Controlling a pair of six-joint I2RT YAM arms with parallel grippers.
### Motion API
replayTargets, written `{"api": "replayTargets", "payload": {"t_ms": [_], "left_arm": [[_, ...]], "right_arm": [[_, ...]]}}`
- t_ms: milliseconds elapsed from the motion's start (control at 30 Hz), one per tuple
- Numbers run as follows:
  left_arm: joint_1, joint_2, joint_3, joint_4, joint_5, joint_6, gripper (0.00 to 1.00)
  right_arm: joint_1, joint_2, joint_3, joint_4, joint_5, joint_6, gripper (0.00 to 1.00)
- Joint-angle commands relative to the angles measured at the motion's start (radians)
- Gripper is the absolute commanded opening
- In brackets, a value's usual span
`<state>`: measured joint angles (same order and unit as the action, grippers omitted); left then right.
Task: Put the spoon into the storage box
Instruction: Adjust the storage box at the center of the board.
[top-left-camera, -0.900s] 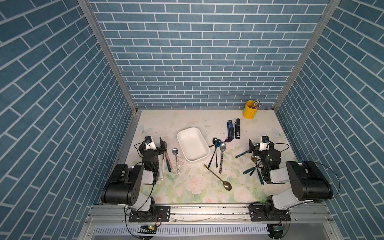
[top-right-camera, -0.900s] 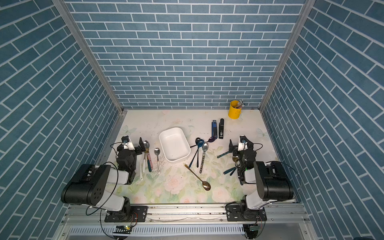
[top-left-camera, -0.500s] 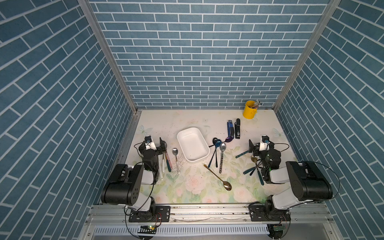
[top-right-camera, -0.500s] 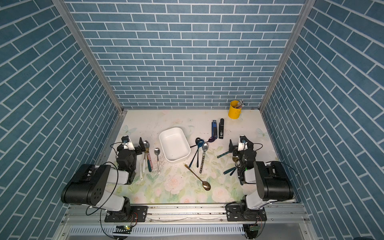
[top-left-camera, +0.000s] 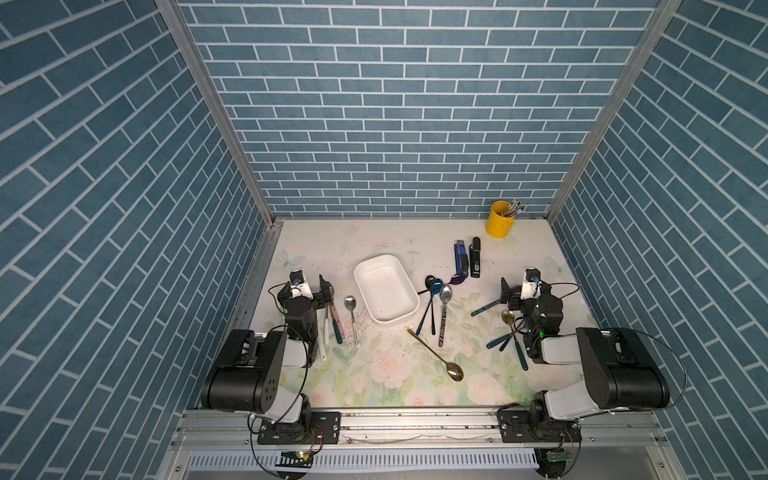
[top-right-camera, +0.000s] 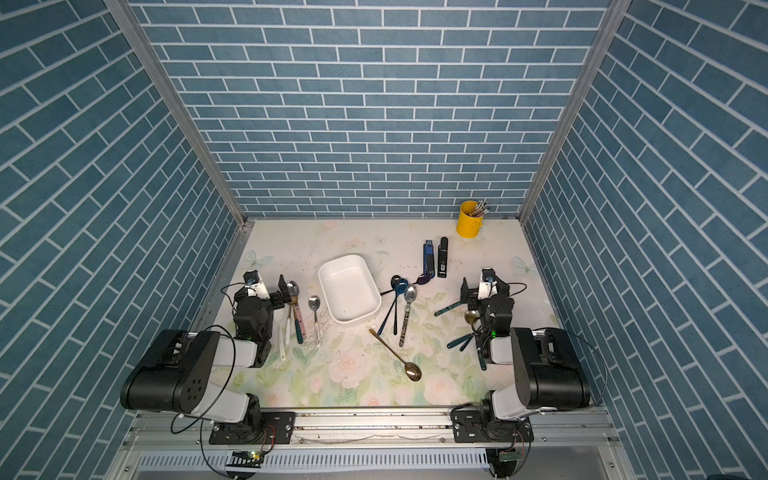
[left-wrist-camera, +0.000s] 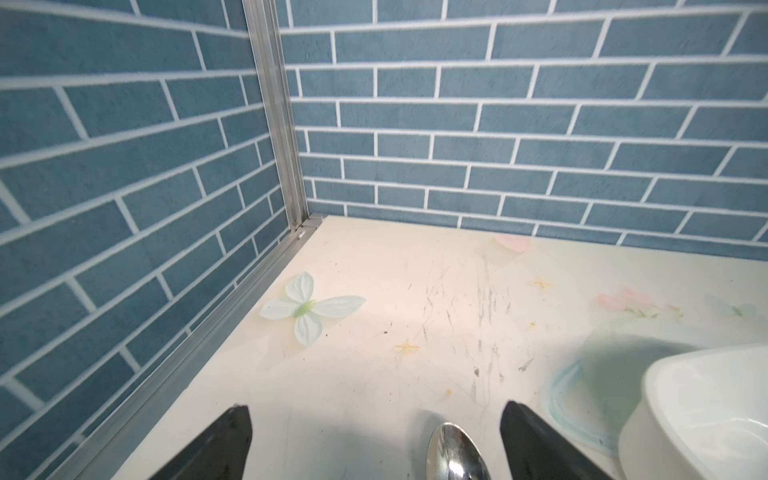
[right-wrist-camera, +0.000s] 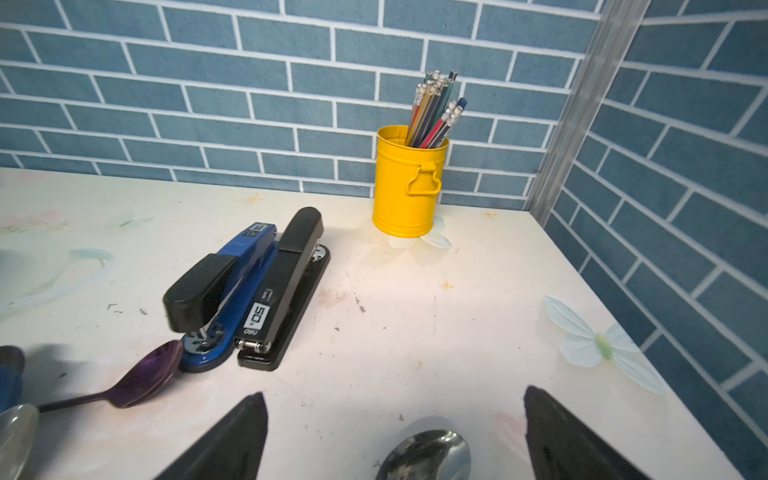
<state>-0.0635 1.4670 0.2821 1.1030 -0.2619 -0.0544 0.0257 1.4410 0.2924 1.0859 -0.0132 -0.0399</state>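
The storage box, a shallow white tray, lies empty at mid-table; its corner shows in the left wrist view. Several spoons lie loose on the table. My left gripper stands open low over the table left of the box, with a silver spoon's bowl below its fingers, untouched. My right gripper is open at the right, over another spoon's bowl. More spoons lie between the box and the right arm, and a gold spoon lies nearer the front.
A yellow cup of pencils stands at the back right corner. A blue stapler and a black stapler lie side by side beyond the middle spoons. Brick-patterned walls enclose three sides.
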Motion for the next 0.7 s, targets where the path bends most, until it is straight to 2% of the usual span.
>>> {"api": "replayTargets", "payload": {"t_ms": [0,100,200,333,467,567,667], "left_arm": [[0.007,-0.064,0.173,-0.314,-0.048,-0.018,1.0],[0.005,-0.095,0.362,-0.656,-0.012,-0.071,1.0],[0.0,-0.087,0.554,-1.009,0.09,-0.158,1.0],[-0.052,-0.05,0.717,-1.306,0.159,-0.283,1.0],[-0.127,0.006,0.783,-1.462,0.237,-0.399,0.99],[-0.195,0.05,0.796,-1.526,0.267,-0.447,0.94],[-0.249,0.076,0.786,-1.545,0.27,-0.47,0.92]], "right_arm": [[0.0,-0.098,0.118,-0.275,0.063,0.029,0.91],[0.01,-0.149,0.278,-0.601,0.088,0.043,0.86],[0.033,-0.179,0.405,-0.841,0.101,0.054,0.84],[0.085,-0.174,0.554,-1.108,0.094,0.083,0.83],[0.19,-0.101,0.707,-1.315,0.111,0.136,0.82],[0.243,-0.038,0.793,-1.419,0.124,0.232,0.8],[0.266,-0.013,0.811,-1.449,0.06,0.35,0.76]]}}
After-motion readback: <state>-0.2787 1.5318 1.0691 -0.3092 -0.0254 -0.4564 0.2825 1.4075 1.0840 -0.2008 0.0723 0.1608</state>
